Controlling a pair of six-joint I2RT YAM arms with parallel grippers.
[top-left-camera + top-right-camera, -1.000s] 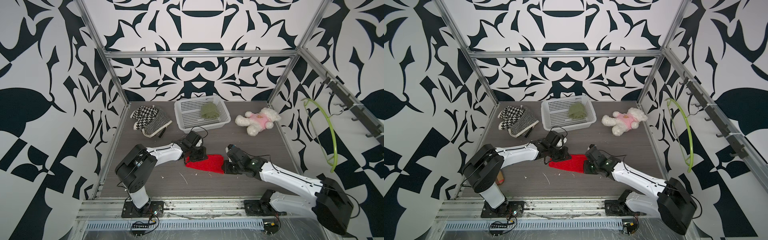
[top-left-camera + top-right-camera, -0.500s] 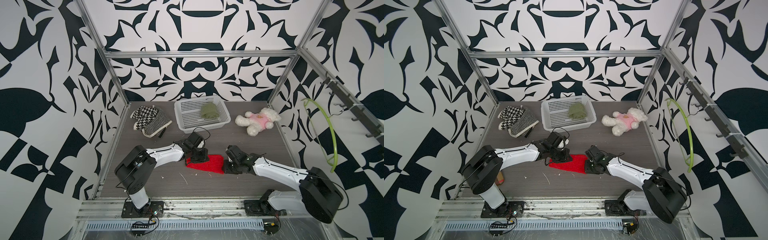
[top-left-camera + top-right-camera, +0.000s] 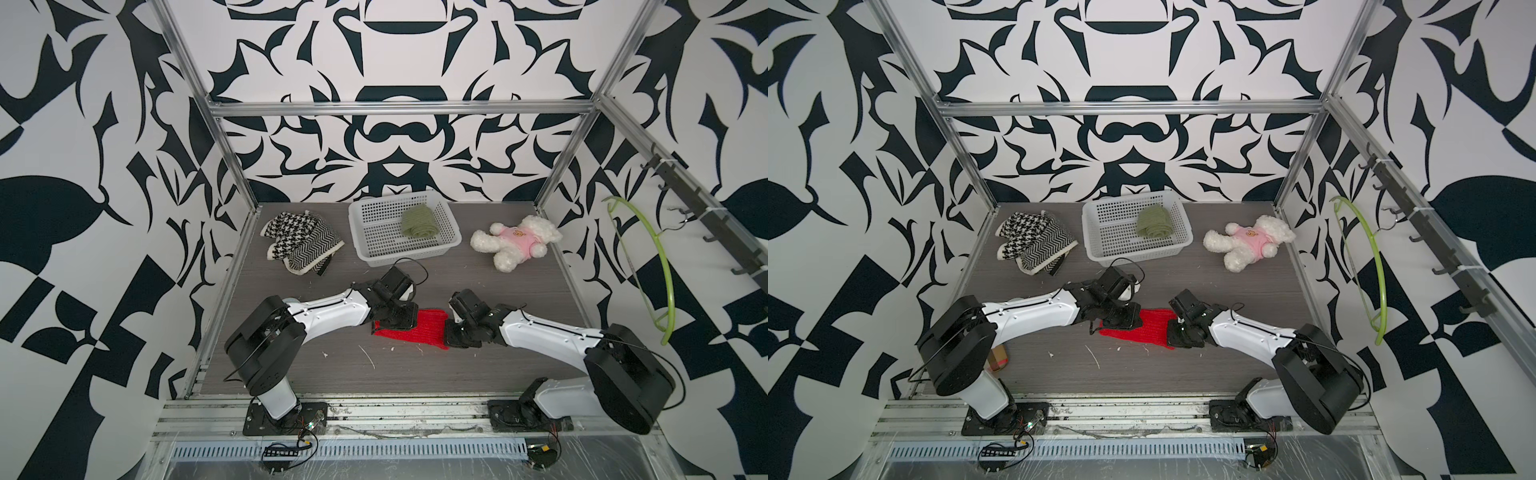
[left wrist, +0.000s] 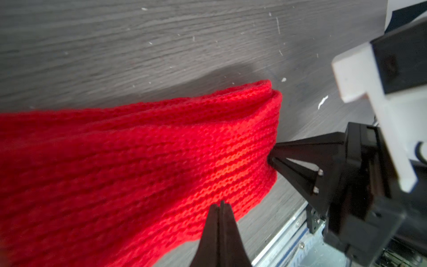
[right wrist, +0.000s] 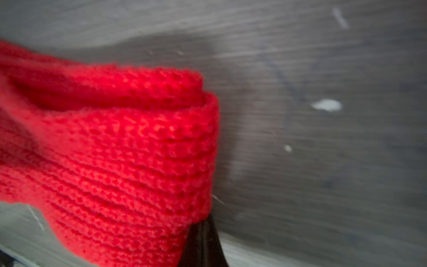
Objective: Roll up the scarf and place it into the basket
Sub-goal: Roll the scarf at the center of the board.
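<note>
Closed within the last second, the right gripper (image 4: 272, 159) is now clamped on one end of the scarf (image 3: 424, 330). The left gripper (image 4: 221, 204) is clamped on its edge. Rolling is judged ready to be started. The basket (image 3: 354, 226) is set well beyond the left gripper. No writing can be read.

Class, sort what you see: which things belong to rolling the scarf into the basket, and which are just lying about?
Belong to the job: red scarf, white basket, left gripper, right gripper.

Lying about: green roll in the basket, black-and-white cloths, plush bear, green hanger.
</note>
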